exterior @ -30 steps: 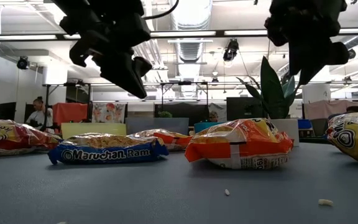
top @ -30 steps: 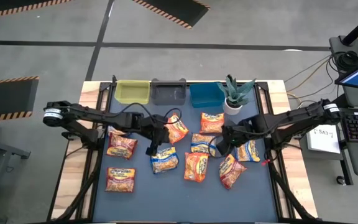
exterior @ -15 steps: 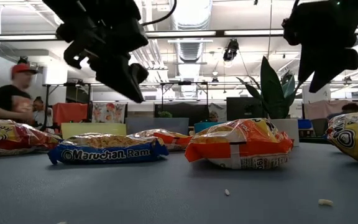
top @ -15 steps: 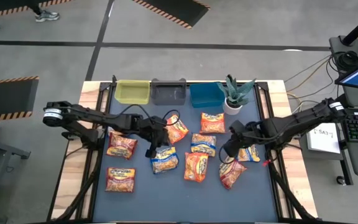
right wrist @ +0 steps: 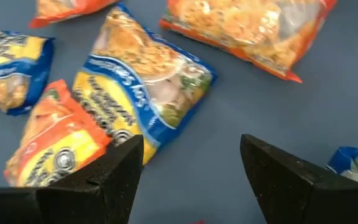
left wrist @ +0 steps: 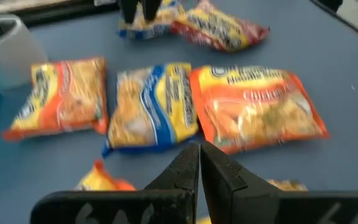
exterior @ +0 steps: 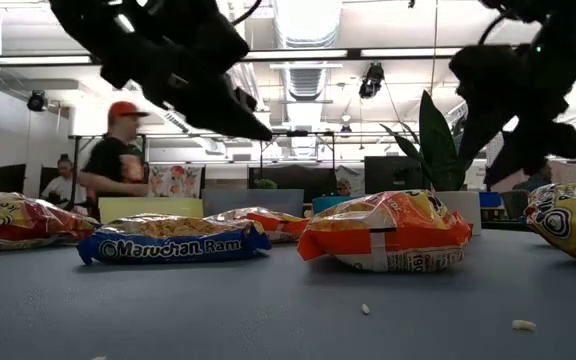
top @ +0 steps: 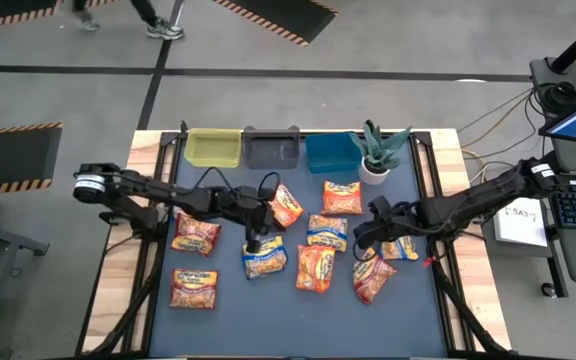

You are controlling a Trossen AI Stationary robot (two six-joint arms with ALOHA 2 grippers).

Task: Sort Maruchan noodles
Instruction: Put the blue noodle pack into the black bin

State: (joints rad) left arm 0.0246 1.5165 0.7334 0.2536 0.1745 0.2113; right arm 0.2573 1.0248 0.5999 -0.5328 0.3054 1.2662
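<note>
Your left gripper [top: 254, 243] hangs with its fingers [left wrist: 188, 167] pressed together and empty, just above the blue-and-yellow packet [top: 265, 259] near the middle of the table [top: 288, 305]. Your right gripper [top: 361, 240] hovers spread wide, holding nothing, between another blue-and-yellow packet [top: 327, 231] and a red one [top: 372, 277]. Beyond them, the rest of the noodle packets lie flat across the mat: an orange packet [top: 315, 268] at the centre, two red ones [top: 194, 261] off to the left. Three bins [top: 270, 149] and a potted plant [top: 378, 152] line the far edge.
</note>
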